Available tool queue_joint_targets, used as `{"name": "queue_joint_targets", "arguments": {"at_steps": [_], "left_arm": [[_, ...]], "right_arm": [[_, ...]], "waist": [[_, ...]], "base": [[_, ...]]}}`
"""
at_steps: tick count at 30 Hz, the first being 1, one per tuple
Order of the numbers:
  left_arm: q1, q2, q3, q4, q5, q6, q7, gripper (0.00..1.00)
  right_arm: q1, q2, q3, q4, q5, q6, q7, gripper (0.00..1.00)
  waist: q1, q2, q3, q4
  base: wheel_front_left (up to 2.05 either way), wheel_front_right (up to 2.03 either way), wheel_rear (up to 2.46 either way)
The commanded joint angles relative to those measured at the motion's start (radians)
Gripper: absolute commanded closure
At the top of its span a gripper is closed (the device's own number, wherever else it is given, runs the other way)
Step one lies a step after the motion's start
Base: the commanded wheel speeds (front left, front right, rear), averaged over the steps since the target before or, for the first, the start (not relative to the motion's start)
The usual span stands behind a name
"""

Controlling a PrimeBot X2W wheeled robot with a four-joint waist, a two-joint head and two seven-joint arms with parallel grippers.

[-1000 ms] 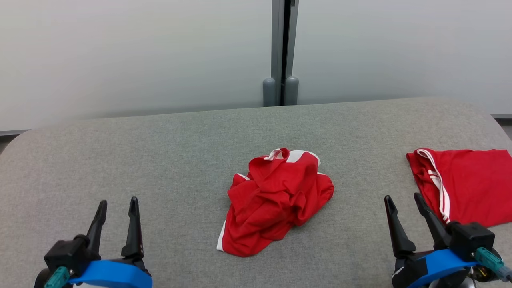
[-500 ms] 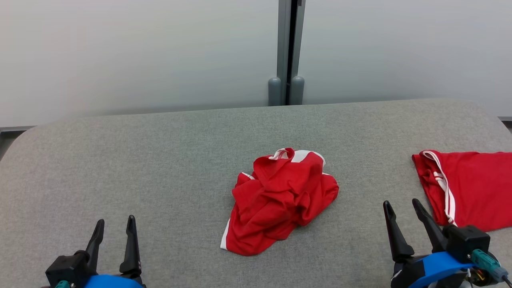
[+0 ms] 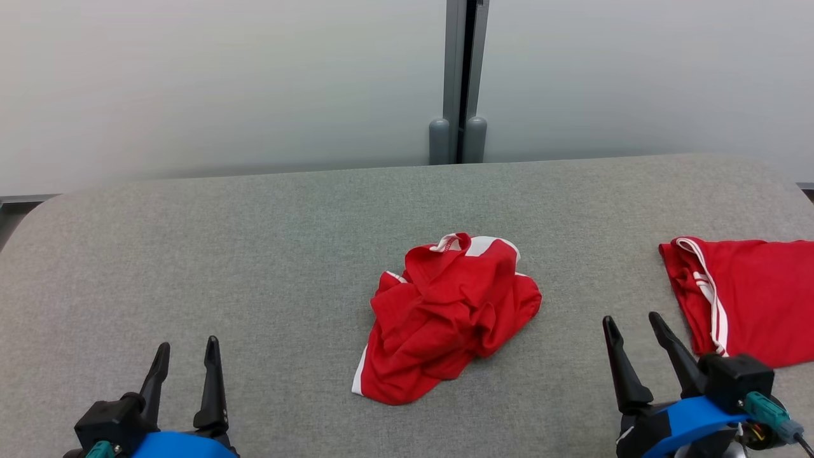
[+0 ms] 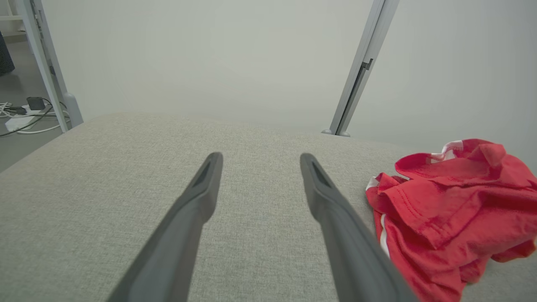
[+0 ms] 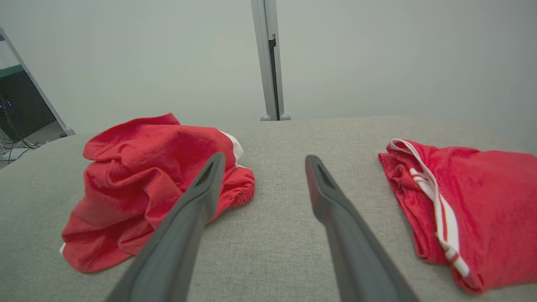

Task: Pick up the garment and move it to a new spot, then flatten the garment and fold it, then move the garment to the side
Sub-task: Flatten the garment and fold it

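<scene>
Since a second ago the whole head view has slid a little to the right, so the camera has turned. Against that shift, the left gripper [image 3: 187,343] now sits lower in the frame, nearer the bottom left corner. The right gripper [image 3: 631,317] has edged slightly left and down at the lower right. The clothes have not shifted on the table [image 3: 254,242].

Two red garments lie on the grey fabric-covered table. The crumpled garment [image 3: 448,318] is at the centre of the head view, just below the middle. The second garment [image 3: 750,299] lies flatter at the right edge, cut off by the frame and well apart from the first, with white stripes along its left side. There are two grippers, each with two long dark fingers. Both stand wide open with nothing between the fingers and bare table ahead of them. One grey post [image 3: 466,63] rises at the top centre, with two rounded caps at its foot.

The crumpled garment is a bunched heap of bright red jersey cloth, full of folds and creases. At its upper edge a white patch sits beside a red-and-white band. There is a small white sliver on its left side and a white strip along the hem at its lower left corner. In the left wrist view it lies at the right edge, showing a stitched hem. In the right wrist view it lies at the left, partly behind one finger, with a gathered edge at its right end.
</scene>
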Motion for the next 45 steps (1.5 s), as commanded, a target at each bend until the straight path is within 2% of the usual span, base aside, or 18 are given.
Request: {"name": "queue_joint_targets", "arguments": {"at_steps": [1,4,7,10,11,16,18,22,27,32,34,38,45], "left_arm": [[-0.017,0.0,0.001,-0.001,-0.002,-0.004,-0.006,0.0],[-0.023,-0.003,-0.001,0.0,0.002,-0.004,-0.008,0.0],[-0.032,-0.004,-0.003,-0.004,0.006,-0.005,-0.009,0.0],[-0.043,-0.003,-0.008,-0.009,0.011,-0.007,-0.009,0.0],[-0.043,-0.003,-0.008,-0.009,0.011,-0.007,-0.009,0.0],[-0.083,-0.008,-0.019,-0.015,0.02,-0.019,-0.007,0.0],[-0.097,-0.01,-0.024,-0.016,0.025,-0.025,-0.008,0.0],[-0.128,-0.017,-0.038,-0.013,0.034,-0.036,-0.01,0.0],[-0.16,-0.032,-0.053,0.003,0.038,-0.053,-0.012,0.0],[-0.187,-0.05,-0.072,0.029,0.045,-0.07,-0.013,0.0],[-0.196,-0.051,-0.072,0.039,0.046,-0.073,-0.014,0.0],[-0.198,-0.052,-0.062,0.052,0.043,-0.077,-0.016,0.0],[-0.186,-0.051,-0.037,0.066,0.044,-0.079,-0.02,0.0]], "right_arm": [[-0.023,0.002,0.011,-0.009,-0.002,0.001,0.012,0.0],[-0.063,0.001,0.045,-0.034,-0.004,0.001,0.05,0.0],[-0.127,-0.001,0.076,-0.058,0.0,0.001,0.146,0.0],[-0.221,-0.013,0.117,-0.07,0.013,0.001,0.307,0.0],[-0.221,-0.013,0.117,-0.07,0.013,0.001,0.307,0.0],[-0.395,-0.037,0.169,-0.051,0.026,0.001,0.598,0.0],[-0.463,-0.039,0.176,-0.013,0.02,0.0,0.693,0.0],[-0.596,-0.044,0.207,0.102,0.008,0.001,0.808,0.0],[-0.707,-0.057,0.259,0.293,-0.029,0.0,0.884,0.0],[-0.746,-0.085,0.282,0.467,-0.072,0.0,0.93,0.0],[-0.756,-0.079,0.283,0.494,-0.06,0.0,0.92,1.0],[-0.783,-0.091,0.304,0.503,-0.052,0.0,0.872,1.0],[-0.863,-0.067,0.401,0.426,0.007,0.0,0.657,1.0]], "waist": [[0.0,0.0,0.005,0.002],[0.0,0.0,0.009,0.006],[0.0,0.0,0.015,0.009],[0.0,0.0,0.027,0.018],[0.0,0.0,0.027,0.018],[0.0,0.0,0.058,0.057],[0.0,0.0,0.075,0.073],[0.0,0.0,0.111,0.112],[0.0,0.0,0.139,0.156],[0.0,0.0,0.151,0.192],[0.0,0.0,0.15,0.196],[0.0,0.0,0.149,0.189],[0.0,0.0,0.123,0.159]], "base": [[0.0,0.0,0.0],[0.0,0.0,0.0],[0.0,0.0,0.0],[0.0,0.0,0.0],[0.0,0.0,0.0],[0.0,0.0,0.0],[0.0,0.0,0.0],[0.0,0.0,0.0],[0.0,0.0,0.0],[0.0,0.0,0.0],[0.0,0.0,0.0],[0.0,0.0,0.0],[0.0,0.0,0.0]]}}
